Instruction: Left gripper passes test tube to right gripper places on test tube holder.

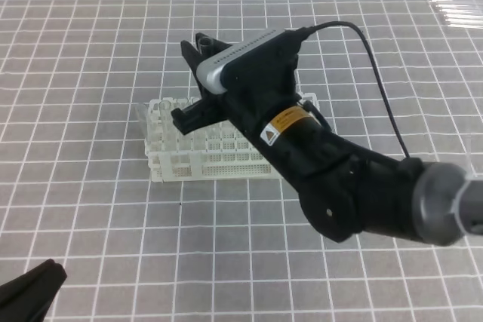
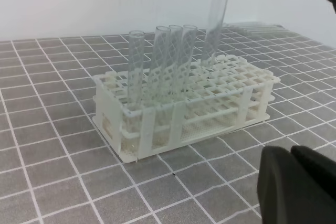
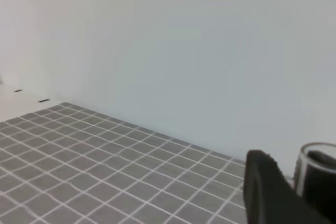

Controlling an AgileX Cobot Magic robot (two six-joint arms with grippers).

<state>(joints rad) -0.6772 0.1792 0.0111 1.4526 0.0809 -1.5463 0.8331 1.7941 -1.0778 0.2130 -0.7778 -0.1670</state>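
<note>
Above the test tube holder [image 2: 184, 103], the right end effector [image 1: 198, 73] pinches the test tube's [image 2: 216, 19] upper end, jaws part-closed; its rounded end enters a rear hole. Light, rigid, slick, likely breakable: grip gently near the rim.

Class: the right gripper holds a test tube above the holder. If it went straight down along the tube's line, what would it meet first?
Probably the holder. The right gripper carries the test tube with its lower end already at the rack's far holes, right of the standing tubes; depth is unclear, so the exact hole can't be told.
</note>
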